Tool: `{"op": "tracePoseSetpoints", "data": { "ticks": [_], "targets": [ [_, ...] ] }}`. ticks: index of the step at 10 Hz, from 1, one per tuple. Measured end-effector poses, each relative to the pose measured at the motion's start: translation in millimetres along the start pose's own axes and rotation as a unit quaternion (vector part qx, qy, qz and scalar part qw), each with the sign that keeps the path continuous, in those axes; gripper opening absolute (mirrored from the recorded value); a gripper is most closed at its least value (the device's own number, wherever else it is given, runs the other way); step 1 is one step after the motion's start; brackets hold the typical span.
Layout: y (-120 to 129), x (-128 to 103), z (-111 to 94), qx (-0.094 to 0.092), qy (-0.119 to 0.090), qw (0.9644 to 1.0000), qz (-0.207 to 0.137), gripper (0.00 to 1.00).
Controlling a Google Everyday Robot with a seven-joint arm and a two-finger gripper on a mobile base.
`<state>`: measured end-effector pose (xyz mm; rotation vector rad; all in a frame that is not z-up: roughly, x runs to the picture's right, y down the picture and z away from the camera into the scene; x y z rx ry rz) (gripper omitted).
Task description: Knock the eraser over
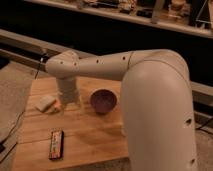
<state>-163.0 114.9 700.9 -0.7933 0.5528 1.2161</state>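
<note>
The eraser (56, 145) is a flat block with a reddish top and a black rim. It lies flat on the wooden table (95, 140) near the front left corner. My gripper (69, 104) hangs down from the white arm over the left middle of the table. It is well behind the eraser and apart from it, just right of a pale beige sponge block (45, 103). A small orange stick (57, 107) lies between the sponge and the gripper.
A dark purple bowl (103, 101) stands on the table just right of the gripper. My large white arm (155, 100) covers the right side of the table. Dark shelving runs along the back, and a cable hangs off the table's left edge.
</note>
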Motion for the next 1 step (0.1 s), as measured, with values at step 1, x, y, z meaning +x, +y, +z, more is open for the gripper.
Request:
{"op": "tracePoseSetpoints", "data": {
  "ticks": [1],
  "targets": [
    [0.0, 0.0, -0.1, 0.0, 0.0, 1.0, 0.0, 0.65]
  ]
}}
